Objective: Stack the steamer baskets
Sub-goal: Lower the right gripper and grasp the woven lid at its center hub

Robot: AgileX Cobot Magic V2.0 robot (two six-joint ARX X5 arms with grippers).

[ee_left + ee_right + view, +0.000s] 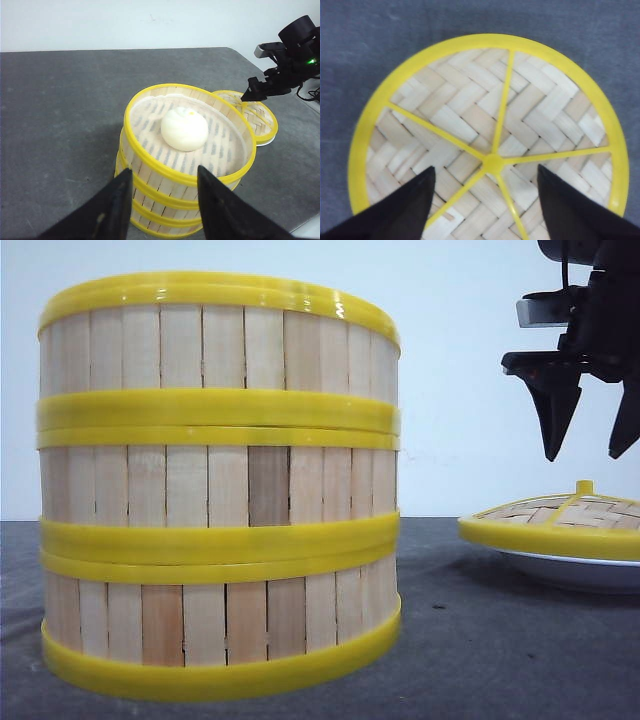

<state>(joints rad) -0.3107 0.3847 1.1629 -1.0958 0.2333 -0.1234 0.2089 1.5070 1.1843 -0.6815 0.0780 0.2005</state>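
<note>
Three steamer baskets (220,490) stand stacked in one column at the left of the front view, slat walls between yellow rims. From the left wrist view the top basket (150,160) holds a white bun (184,129). My left gripper (165,175) hovers open above and just short of the stack, nothing between its fingers. My right gripper (592,452) hangs open above the woven lid (560,522). In the right wrist view its fingertips straddle the lid's yellow knob (493,163) from above, apart from it.
The woven lid (470,120) with yellow rim and spokes rests on a white plate (580,570) at the right, close beside the stack. A dark grey mat (60,110) covers the table; its edge shows at the right (310,227).
</note>
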